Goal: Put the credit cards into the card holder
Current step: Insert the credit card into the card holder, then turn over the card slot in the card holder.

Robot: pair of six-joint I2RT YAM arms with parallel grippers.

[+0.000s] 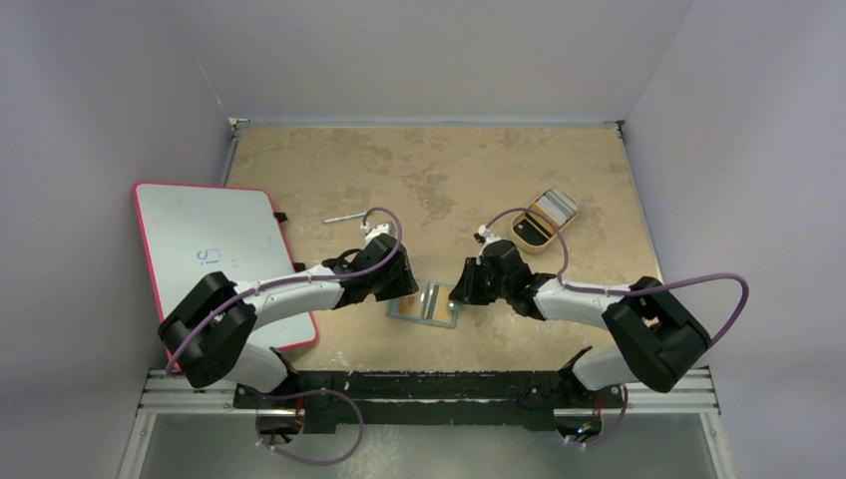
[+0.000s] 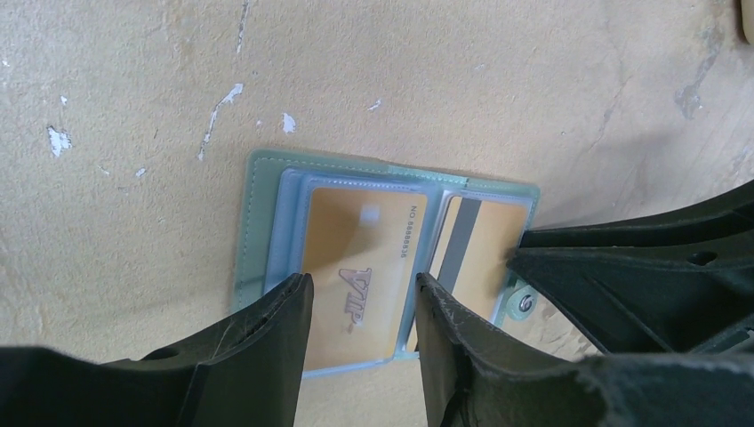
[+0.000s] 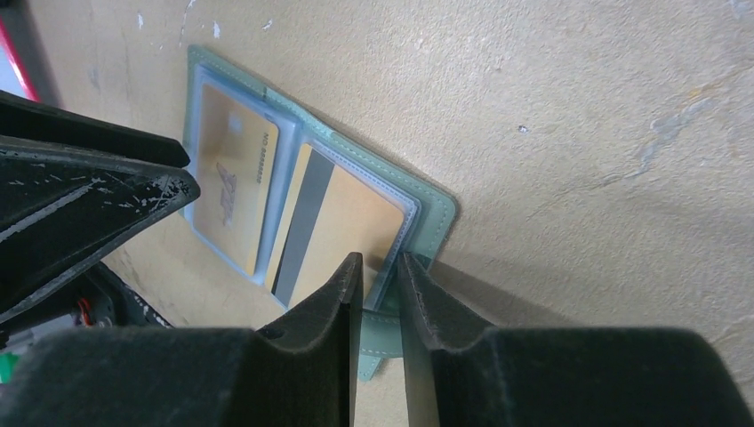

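Grey-green card holder (image 1: 427, 302) open — left jaws apart over it, right jaws' grip unclear — tan tray (image 1: 544, 220) beyond.

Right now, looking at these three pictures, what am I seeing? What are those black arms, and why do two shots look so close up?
The wide picture comes from a camera above a tan table. Two black robot arms are bolted at its near edge. The other two pictures come from small cameras on each arm's wrist, so the dark shapes at the bottom are that arm's own fingers, and the one at the side is the other arm's gripper.

Between the arms lies an open green card holder with two yellow cards in its clear pockets. The left pincer hovers open over one card, holding nothing. The right pincer has the holder's edge between its fingers; I can't tell if it grips. Farther off sit a white board and a tan tray.
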